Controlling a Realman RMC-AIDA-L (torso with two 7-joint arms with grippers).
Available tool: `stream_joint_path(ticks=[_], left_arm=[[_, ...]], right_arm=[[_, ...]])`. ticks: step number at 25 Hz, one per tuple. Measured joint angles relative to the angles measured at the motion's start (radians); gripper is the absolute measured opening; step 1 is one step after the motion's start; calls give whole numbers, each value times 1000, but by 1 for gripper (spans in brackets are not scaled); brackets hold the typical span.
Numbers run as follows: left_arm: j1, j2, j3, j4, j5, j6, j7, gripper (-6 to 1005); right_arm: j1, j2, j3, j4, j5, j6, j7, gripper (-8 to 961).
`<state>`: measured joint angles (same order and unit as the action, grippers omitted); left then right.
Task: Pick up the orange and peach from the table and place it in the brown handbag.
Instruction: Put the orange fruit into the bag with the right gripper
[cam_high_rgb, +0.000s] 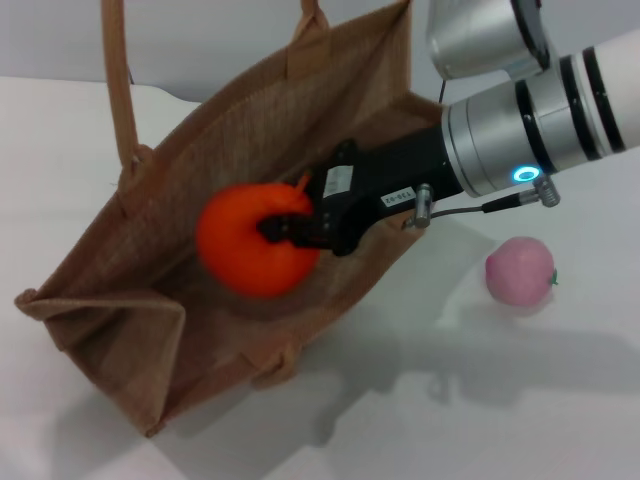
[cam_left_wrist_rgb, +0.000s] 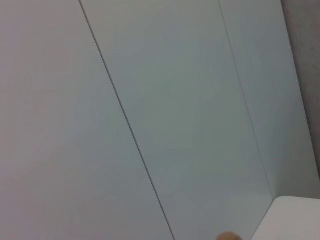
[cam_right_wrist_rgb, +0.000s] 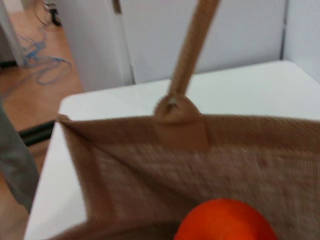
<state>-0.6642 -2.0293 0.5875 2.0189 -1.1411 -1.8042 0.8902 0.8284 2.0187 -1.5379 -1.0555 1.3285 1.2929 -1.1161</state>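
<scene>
The orange (cam_high_rgb: 250, 252) hangs over the open mouth of the handbag (cam_high_rgb: 120, 300), pinched in the right claw (cam_high_rgb: 283, 229). That arm reaches in slanting from the bag's right side, forearm stretched across its rim. The peach (cam_high_rgb: 519, 271) sits on the table (cam_high_rgb: 520, 400), right of the bag.

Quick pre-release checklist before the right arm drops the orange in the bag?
1. Right gripper shut on the orange: ok.
2. Orange over the brown handbag opening, inside the rim: ok.
3. Bag mouth open, near handle off to the side: ok.
4. Depth of orange below the rim: cannot tell.
5. Peach on the table, apart from the bag, free for the next pick: ok.
6. Left gripper out of the workspace: ok.
</scene>
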Motion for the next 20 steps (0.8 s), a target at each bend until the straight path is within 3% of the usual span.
stream_joint_path(ticks=[8,13,20], left_arm=[[0,0,1,0,0,1,4,108],[0,0,1,0,0,2,5,109],[5,0,0,0,5,2,7,109]], right_arm=[[3,0,7,85,120,-8,-120,238],[0,0,8,117,187,-14,-165,493],[-4,0,9,130,201,-14,-179,712]])
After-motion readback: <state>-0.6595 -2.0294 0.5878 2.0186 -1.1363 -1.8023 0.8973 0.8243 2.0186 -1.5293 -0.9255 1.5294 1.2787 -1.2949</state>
